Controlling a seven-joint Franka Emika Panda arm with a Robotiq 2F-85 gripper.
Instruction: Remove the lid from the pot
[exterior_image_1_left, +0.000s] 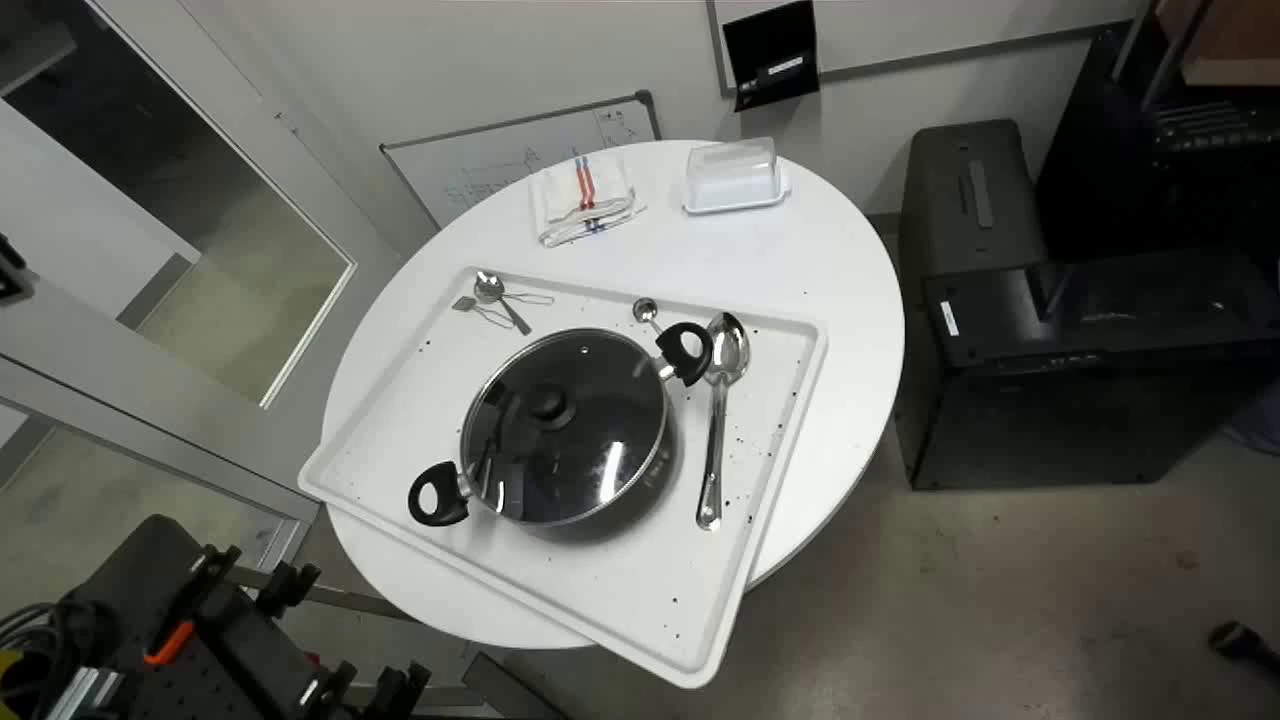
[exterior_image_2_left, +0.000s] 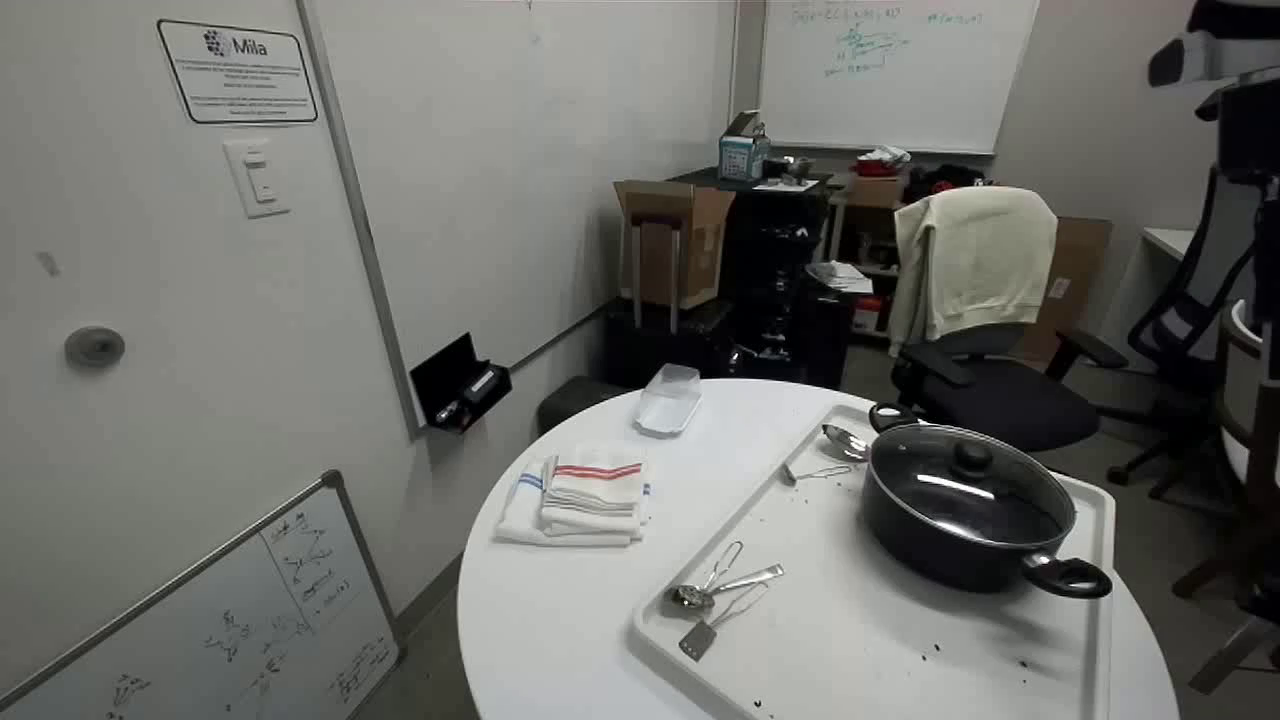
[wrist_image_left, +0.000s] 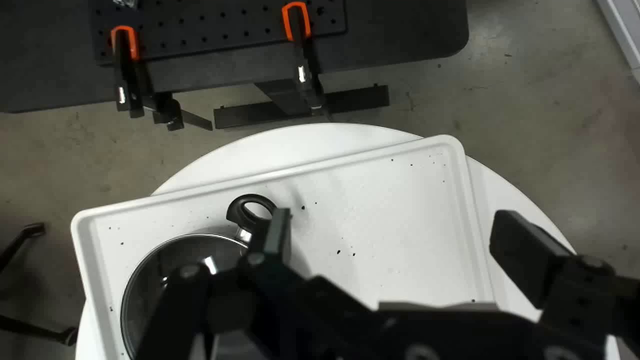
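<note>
The black pot (exterior_image_1_left: 655, 485) stands on a white tray in both exterior views; its dark side wall (exterior_image_2_left: 930, 550) and two loop handles show. The see-through glass lid (exterior_image_1_left: 590, 430), with silver rim and dark centre knob, lies flat on top of it and covers it (exterior_image_2_left: 1000, 505). In the wrist view, part of the lid (wrist_image_left: 175, 270) and a pot handle (wrist_image_left: 242, 207) show at lower left, partly hidden by a finger. My gripper (wrist_image_left: 398, 242) is open and empty above the tray, to the right of the pot in that view. It is not visible in the exterior views.
The tray (exterior_image_1_left: 400, 400) on the round white table (exterior_image_1_left: 850, 300) also holds a large metal spoon (exterior_image_1_left: 715, 420) beside the pot and several small utensils (exterior_image_2_left: 705, 595). Folded towels (exterior_image_2_left: 595, 495) and a clear-lidded butter dish (exterior_image_1_left: 735, 178) stand at the table's far side.
</note>
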